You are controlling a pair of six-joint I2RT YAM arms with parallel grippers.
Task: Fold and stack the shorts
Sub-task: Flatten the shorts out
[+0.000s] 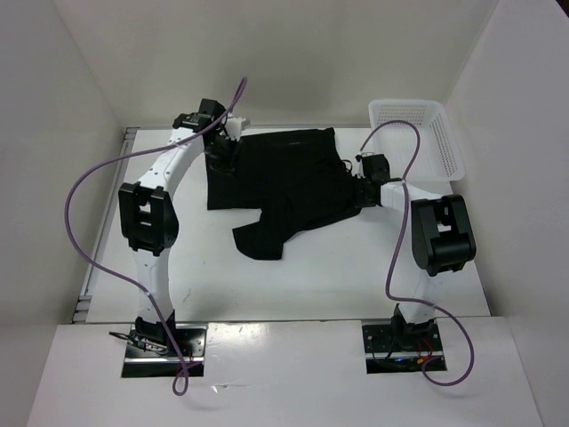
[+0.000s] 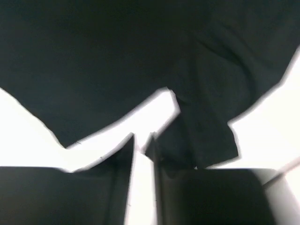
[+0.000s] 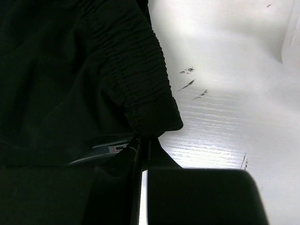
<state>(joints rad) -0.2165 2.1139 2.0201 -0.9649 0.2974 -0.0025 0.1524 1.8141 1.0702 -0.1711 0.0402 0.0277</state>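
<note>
Pinching the shorts (image 1: 276, 182), right gripper (image 3: 142, 141) clamped; left gripper (image 2: 142, 140) narrow, hold unclear

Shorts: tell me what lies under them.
Under the shorts only the white table shows, around their edges. Anything beneath the fabric itself is covered and cannot be seen.

Shorts (image 1: 280, 191) are lying spread out mid-counter (image 1: 311, 285), with one leg trailing toward the near side. Basket (image 1: 407, 105) sits in the far right corner, apart from them. Left pincer (image 1: 224, 149) is at their far left corner, right pincer (image 1: 357, 187) at their right edge.
</note>
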